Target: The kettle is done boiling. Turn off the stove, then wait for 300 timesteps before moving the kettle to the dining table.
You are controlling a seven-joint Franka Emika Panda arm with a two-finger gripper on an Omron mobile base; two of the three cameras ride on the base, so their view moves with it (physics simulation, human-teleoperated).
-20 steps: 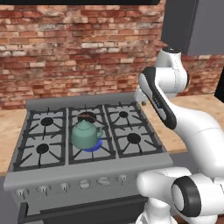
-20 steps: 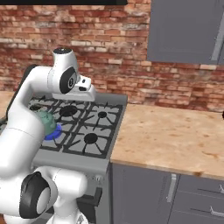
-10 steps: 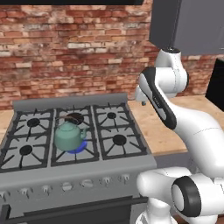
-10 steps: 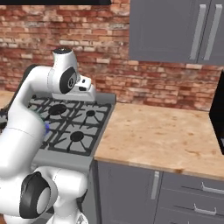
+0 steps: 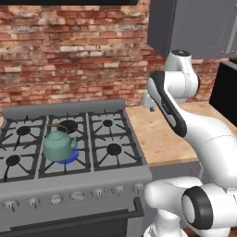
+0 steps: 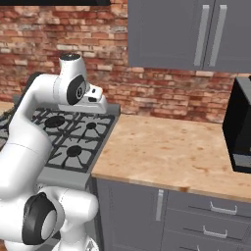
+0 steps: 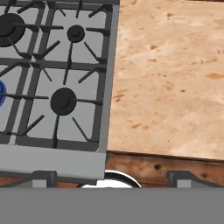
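Kettle: you see the teal kettle (image 5: 59, 146) upright on the front middle burner of the stove (image 5: 69, 173), brown handle arched over its lid. It is well apart from the gripper.
Flame: a blue ring (image 5: 72, 158) shows under the kettle at its front right edge; in the hand view a sliver of the same blue (image 7: 1, 93) sits at the left edge.
Stove: six black grates on a grey top, a row of small knobs (image 5: 98, 193) along the front panel. You look down on its right-hand burners (image 7: 63, 101) from the hand view.
Counter: a light-wood speckled counter (image 6: 171, 153) touches the stove's right side, over grey drawers (image 6: 211, 229).
Gripper: the gripper (image 7: 112, 177) hangs high over the seam between stove and counter, near their front edge. Its fingertips (image 7: 43, 178) stand wide apart with nothing between them.
Arm: the white arm (image 5: 183, 113) rises at the right of the stove and bends above the counter.
Surroundings: brick wall (image 5: 69, 55) behind, grey cabinets (image 6: 188, 34) above the counter, a black microwave (image 6: 240, 127) at the counter's far right.
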